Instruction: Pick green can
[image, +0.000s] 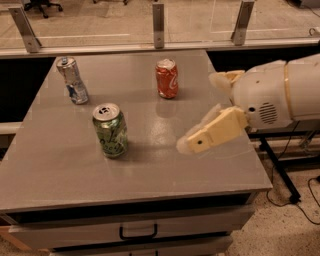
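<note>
The green can (111, 131) stands upright on the grey table (60, 170), left of centre, with its silver top and pull tab showing. My gripper (201, 111) comes in from the right on a white arm and hovers over the table's right side, well to the right of the green can and apart from it. Its cream fingers (212, 132) are spread wide and hold nothing. The lower finger points left towards the can.
A red soda can (166, 78) stands at the back centre of the table. A slimmer silver-and-blue can (72, 80) stands at the back left. A glass railing (158, 25) runs behind the table. A drawer with a black handle (137, 232) sits below the front edge.
</note>
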